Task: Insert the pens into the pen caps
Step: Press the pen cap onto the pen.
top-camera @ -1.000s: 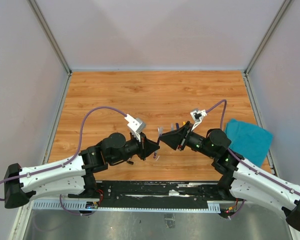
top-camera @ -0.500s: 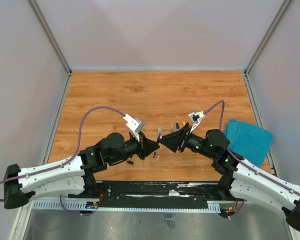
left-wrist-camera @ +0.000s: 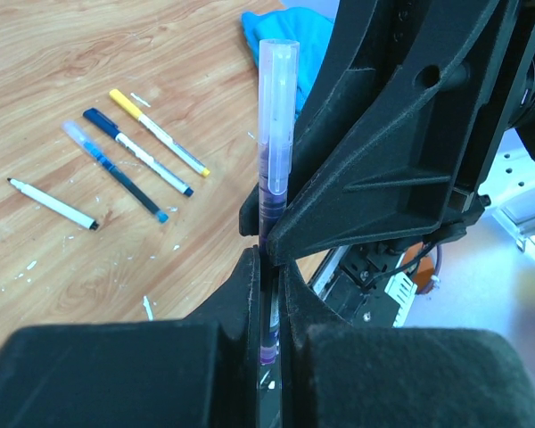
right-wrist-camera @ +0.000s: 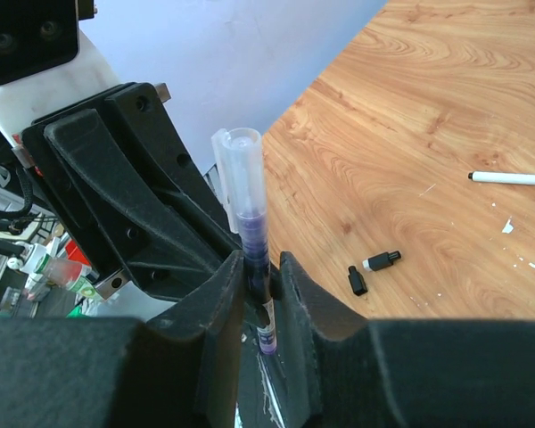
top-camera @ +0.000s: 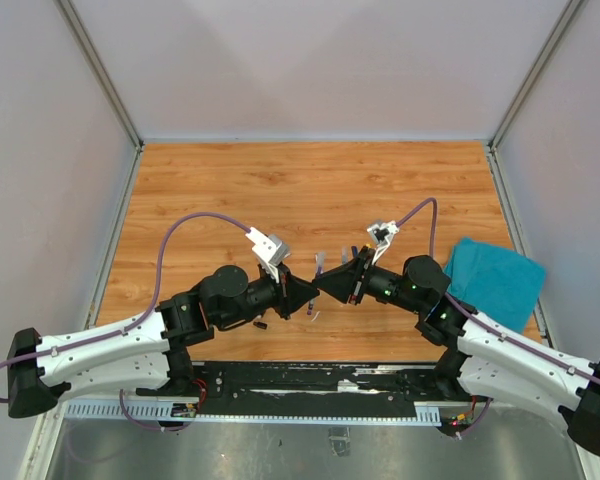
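Seating the purple pen (left-wrist-camera: 269,203) in its clear cap (left-wrist-camera: 277,98) likely needs a straight axial push, with one grip firm and the barrel unbent. The left end effector (left-wrist-camera: 267,278) pinches the lower barrel above the middle of the bench's (top-camera: 230,190) near edge, with the cap projecting beyond the fingers. The right end effector (right-wrist-camera: 260,267) is closing around the same barrel.

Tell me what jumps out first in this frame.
The left gripper and the right gripper meet nose to nose at the front middle, the left clamped on one purple pen wearing a clear cap, the right still closing around it. Four loose pens lie on the wooden table beside them, and a teal cloth sits at its right edge.
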Available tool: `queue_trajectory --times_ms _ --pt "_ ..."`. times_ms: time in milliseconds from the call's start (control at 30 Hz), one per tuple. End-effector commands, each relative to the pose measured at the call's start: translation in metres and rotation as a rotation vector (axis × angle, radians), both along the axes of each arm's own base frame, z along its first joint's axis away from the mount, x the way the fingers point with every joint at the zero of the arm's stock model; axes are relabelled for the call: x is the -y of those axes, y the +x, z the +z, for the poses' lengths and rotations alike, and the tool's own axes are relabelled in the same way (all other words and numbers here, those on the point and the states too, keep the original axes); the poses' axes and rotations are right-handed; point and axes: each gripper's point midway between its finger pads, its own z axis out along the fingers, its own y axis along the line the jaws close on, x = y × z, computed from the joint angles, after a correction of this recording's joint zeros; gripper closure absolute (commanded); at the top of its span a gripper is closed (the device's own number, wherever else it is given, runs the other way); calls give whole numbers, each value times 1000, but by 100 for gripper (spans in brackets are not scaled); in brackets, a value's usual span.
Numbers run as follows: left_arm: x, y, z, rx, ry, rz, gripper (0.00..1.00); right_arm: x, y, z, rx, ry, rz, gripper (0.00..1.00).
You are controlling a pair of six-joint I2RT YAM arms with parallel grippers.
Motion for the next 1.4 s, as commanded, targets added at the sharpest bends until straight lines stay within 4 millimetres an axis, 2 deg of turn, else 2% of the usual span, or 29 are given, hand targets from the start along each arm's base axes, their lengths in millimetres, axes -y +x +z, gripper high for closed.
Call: queue_trajectory --times_ms 0,167,200,300,367,567,700,900,1000,1133,1200,1300,1367 --pt "3 2 12 29 -33 0 99 -1 -2 10 30 38 21 81" --pt "4 1 9 24 -24 -3 99 0 -2 11 31 42 16 97" --pt "4 1 8 24 -23 -4 95 0 -2 12 33 44 16 99" --pt "4 1 6 19 -22 -5 78 1 -3 15 38 53 16 99" --pt "4 1 5 20 -23 -5 69 2 -3 17 39 54 11 99" --pt "5 -1 -6 9 -10 -17 63 4 -3 19 42 62 2 100" --pt "8 -3 -11 0 -3 -31 66 4 -3 21 40 73 2 99" --pt "11 -3 -8 5 -14 -37 90 3 -3 18 35 68 1 99" --pt "9 1 -6 2 -24 -12 98 3 -1 16 33 60 -3 98" --pt "1 7 -4 2 -50 43 99 1 0 14 38 45 1 95" --pt "-2 7 -1 9 -63 54 100 1 0 14 47 34 0 88" --pt "-6 7 4 22 -67 60 100 3 1 13 61 13 -6 69" --pt "-8 8 6 28 -72 66 100 6 2 13 71 -1 -15 60"
